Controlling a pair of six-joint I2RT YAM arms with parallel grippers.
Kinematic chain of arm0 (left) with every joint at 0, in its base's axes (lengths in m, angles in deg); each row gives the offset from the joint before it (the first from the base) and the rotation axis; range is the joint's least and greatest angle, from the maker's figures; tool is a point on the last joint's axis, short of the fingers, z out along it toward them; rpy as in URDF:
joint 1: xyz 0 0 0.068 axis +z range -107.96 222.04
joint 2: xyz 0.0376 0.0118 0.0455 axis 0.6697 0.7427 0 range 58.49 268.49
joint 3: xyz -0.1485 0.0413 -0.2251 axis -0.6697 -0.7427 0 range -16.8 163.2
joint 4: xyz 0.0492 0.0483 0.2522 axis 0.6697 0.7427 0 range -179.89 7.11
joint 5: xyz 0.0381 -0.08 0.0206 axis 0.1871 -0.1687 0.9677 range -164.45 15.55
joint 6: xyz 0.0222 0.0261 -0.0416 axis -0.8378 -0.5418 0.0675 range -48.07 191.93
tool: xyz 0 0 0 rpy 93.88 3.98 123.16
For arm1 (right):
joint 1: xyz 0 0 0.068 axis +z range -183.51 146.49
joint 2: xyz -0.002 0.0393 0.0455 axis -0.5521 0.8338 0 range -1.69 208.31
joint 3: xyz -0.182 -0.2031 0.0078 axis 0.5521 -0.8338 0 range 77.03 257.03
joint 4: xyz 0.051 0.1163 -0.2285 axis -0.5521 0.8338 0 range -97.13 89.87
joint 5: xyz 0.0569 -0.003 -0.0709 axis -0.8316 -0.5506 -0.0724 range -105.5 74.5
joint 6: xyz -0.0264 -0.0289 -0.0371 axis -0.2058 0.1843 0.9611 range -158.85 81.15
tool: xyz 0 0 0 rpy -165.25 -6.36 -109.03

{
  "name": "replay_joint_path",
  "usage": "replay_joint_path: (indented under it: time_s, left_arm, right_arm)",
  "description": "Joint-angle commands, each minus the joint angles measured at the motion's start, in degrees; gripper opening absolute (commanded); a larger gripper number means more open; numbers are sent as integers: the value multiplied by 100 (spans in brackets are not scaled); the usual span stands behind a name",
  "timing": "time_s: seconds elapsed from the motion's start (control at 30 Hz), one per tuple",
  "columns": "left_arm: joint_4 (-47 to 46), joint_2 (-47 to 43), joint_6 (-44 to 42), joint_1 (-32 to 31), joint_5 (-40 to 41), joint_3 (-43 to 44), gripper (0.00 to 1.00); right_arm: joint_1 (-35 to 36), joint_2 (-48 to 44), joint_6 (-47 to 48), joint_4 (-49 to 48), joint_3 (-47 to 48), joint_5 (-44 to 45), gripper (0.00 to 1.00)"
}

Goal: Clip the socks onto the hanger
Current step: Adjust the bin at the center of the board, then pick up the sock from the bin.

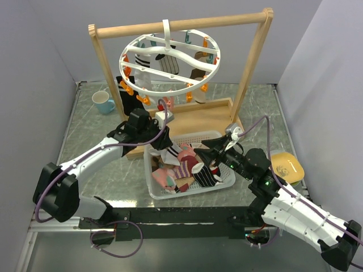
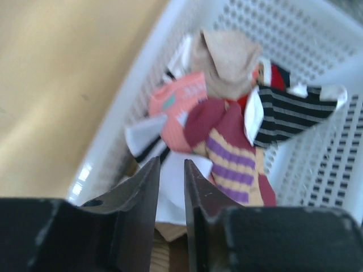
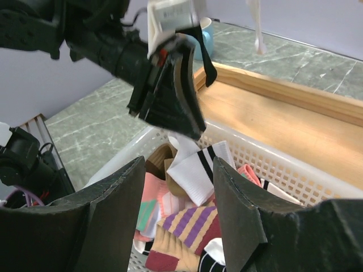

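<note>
Left gripper (image 2: pixel 171 165) jaws nearly closed, holding nothing, above a white sock (image 3: pixel 195 170) in the basket (image 3: pixel 272 164); right gripper (image 3: pixel 177 170) jaws wide apart, holding nothing.

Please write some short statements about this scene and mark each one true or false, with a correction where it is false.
1. The white basket holds several socks. True.
2. No sock is clipped to the hanger yet. False: a few socks already hang from its pegs.
3. A teal mug stands on the table, left of the wooden frame. True.
4. The right end effector is closed on a striped sock. False: it stands open above the basket, holding nothing.
5. The left end effector is above a white sock with black stripes. True.
</note>
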Motion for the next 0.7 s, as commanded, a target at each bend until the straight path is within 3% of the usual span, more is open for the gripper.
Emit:
replay_joint_path:
  time_s: [0.0, 0.17, 0.3, 0.5, 0.67]
  left_arm:
    - [47, -179, 277, -7, -474, -297, 27]
    - [-111, -215, 321, -16, -501, -596, 29]
    - [-348, -118, 392, -16, -484, -623, 39]
    - [-533, 268, 725, -24, -352, -386, 48]
    - [-507, 584, 874, -42, -317, -184, 47]
  right_arm:
    - [38, -15, -77, -244, -45, 43, 58]
    - [38, -24, -104, -235, -71, 61, 59]
    - [38, -32, -112, -218, -62, 52, 59]
    - [38, -85, -165, -226, -97, 26, 60]
    - [47, -112, -183, -209, -124, 61, 60]
